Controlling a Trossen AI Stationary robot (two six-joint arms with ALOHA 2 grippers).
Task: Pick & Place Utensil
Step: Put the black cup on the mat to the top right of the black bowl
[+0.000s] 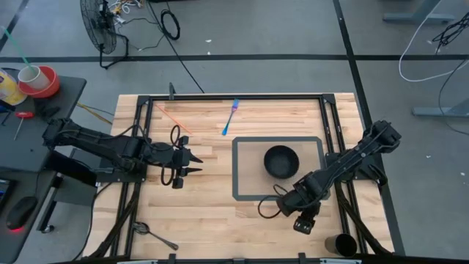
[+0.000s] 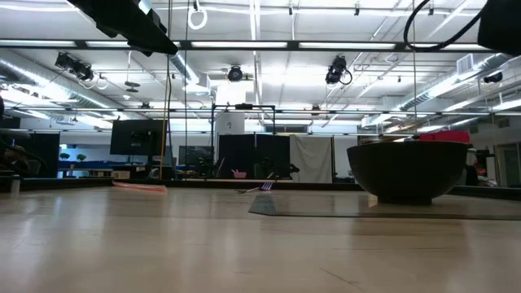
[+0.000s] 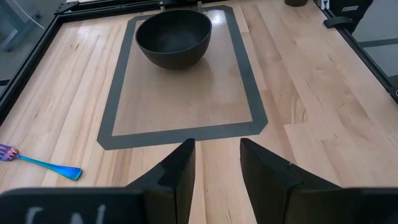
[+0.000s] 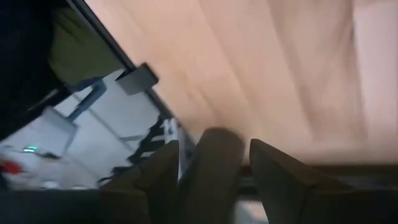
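Note:
A blue fork (image 1: 230, 117) lies flat on the wood near the far edge; it also shows as the blue fork (image 3: 40, 163) in the left wrist view. A black bowl (image 1: 281, 161) stands on a grey-bordered mat (image 1: 238, 172). My left gripper (image 1: 196, 163) is open above the table left of the mat, pointing at the bowl (image 3: 174, 37). My right gripper (image 1: 304, 222) hangs near the mat's near right corner, fingers apart. In the blurred right wrist view a dark shape (image 4: 214, 165) shows between its fingers; what it is I cannot tell.
A dark utensil (image 1: 157, 236) lies at the near left corner and a dark cup (image 1: 341, 244) stands at the near right corner. A thin orange stick (image 1: 172, 117) lies near the far left. A black frame (image 1: 234, 96) borders the table.

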